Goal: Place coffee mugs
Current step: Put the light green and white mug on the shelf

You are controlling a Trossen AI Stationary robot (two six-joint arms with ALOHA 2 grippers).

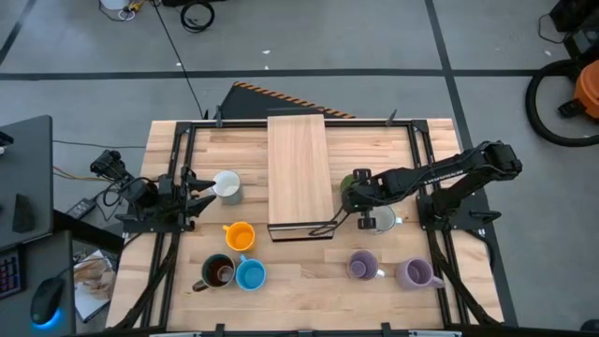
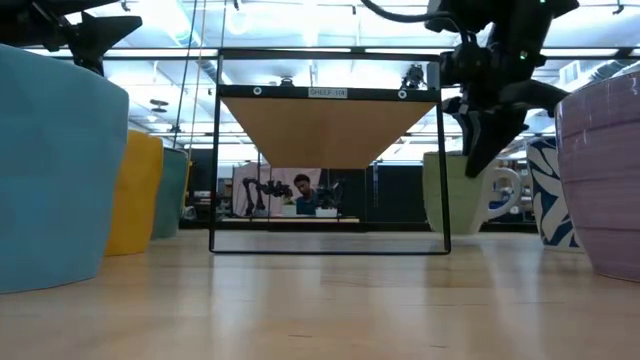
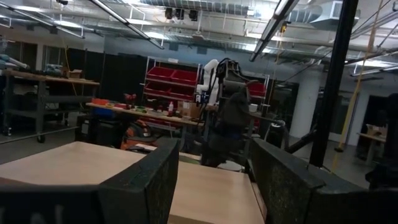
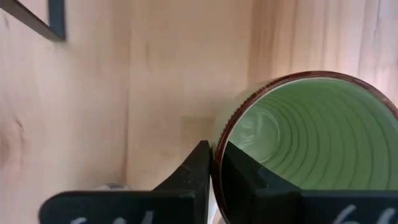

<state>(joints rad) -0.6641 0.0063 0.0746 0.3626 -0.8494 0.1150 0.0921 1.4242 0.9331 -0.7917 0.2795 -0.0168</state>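
Observation:
My right gripper (image 1: 352, 195) (image 4: 212, 152) reaches in from the table's right and is shut on the pale green mug (image 4: 311, 137) (image 2: 455, 195), just right of the shelf. A white mug (image 1: 382, 221) stands close in front of it. Two light purple mugs (image 1: 362, 267) (image 1: 415, 273) stand near the front right. The orange mug (image 1: 240, 235), dark brown mug (image 1: 217, 271) and blue mug (image 1: 250, 274) stand at the front left. My left gripper (image 1: 204, 190) (image 3: 214, 155) waits open at the left edge, beside another white mug (image 1: 227, 187). My right gripper pinches the green mug's rim (image 4: 222, 124), one finger (image 4: 242, 171) inside the mug and the other (image 4: 196, 165) outside its wall. The fingers come from above, pointing down. The mug stays upright; whether its base is clear of the table I cannot tell.
The shelf (image 1: 298, 168), a wooden board on a black wire frame (image 2: 330, 250), runs front to back down the table's middle. Black rails (image 1: 173, 187) (image 1: 426, 178) line both sides. Bare wood lies under the shelf and along the table's near edge.

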